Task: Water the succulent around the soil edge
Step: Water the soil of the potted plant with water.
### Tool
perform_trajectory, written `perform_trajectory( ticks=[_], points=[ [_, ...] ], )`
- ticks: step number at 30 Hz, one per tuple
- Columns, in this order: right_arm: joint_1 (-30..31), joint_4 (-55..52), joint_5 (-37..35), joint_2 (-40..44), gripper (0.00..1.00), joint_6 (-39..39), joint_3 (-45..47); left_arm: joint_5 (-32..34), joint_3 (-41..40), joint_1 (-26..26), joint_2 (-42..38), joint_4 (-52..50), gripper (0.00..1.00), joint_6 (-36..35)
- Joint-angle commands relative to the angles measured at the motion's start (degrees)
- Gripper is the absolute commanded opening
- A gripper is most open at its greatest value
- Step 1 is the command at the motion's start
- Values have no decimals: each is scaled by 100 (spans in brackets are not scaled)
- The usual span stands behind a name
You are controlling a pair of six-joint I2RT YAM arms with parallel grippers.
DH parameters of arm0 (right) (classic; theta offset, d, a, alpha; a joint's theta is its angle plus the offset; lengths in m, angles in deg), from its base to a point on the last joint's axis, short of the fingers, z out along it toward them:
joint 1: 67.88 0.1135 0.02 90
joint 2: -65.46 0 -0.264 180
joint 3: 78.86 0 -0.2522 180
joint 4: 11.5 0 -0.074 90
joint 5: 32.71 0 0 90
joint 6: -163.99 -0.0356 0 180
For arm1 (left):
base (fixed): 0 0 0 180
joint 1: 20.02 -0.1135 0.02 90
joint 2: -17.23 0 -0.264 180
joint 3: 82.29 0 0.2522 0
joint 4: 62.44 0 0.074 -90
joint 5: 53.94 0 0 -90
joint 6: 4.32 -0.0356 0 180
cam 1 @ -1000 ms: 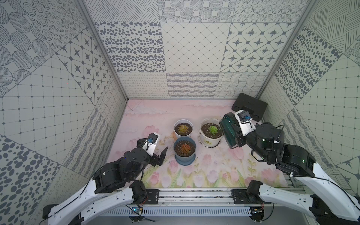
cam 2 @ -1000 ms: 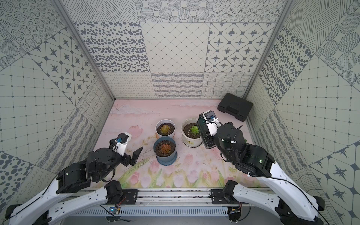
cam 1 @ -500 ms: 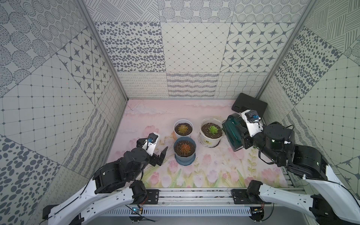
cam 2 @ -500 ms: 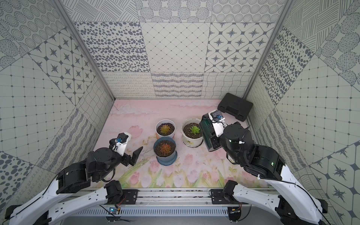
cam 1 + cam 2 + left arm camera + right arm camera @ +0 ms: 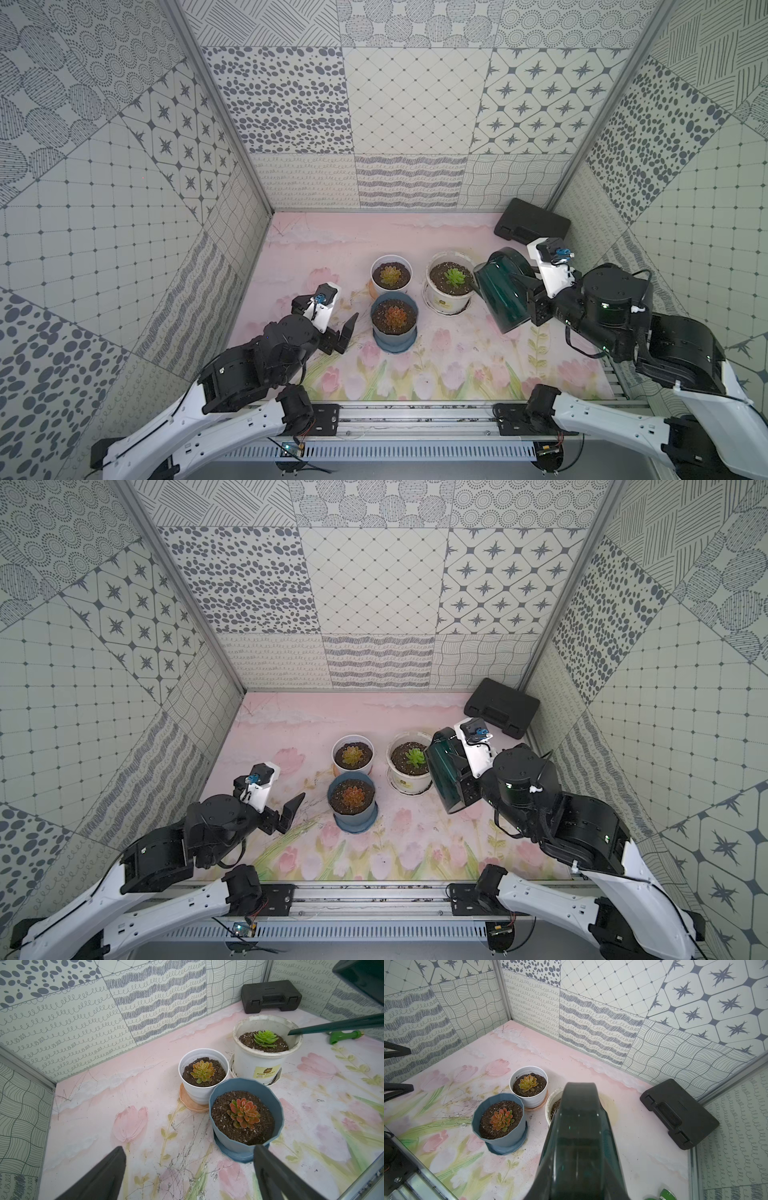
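A green succulent grows in dark soil in a large white pot with a yellow label, seen in both top views. My right gripper is shut on a dark teal watering can, held tilted just right of that pot. In the left wrist view the can's thin spout ends over the pot's right inner rim, beside the succulent. The can fills the lower middle of the right wrist view, with the jaws at its sides. My left gripper is open and empty, left of the blue pot.
A small white pot with a yellow-orange succulent and a blue pot with a red-orange one stand left of the large pot. A black case lies in the back right corner. A green nozzle lies by the right wall.
My right arm has drawn the watering can a little to the right, away from the white pot. The left arm has not moved.
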Motion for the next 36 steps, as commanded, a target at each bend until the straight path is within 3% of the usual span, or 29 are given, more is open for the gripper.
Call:
perform_trajectory(
  ticks=[1,13,36],
  points=[
    [-19,166,212,-46,0,-164,-297,-56,-20,-25,29,115,99,26],
    [-19,-36,498,-310,0,-304,-627,-39,-17,-28,27,122,98,27],
    [-13,1284,965,-689,0,-257,-208,-30,-35,-31,6,109,99,-1]
  ],
)
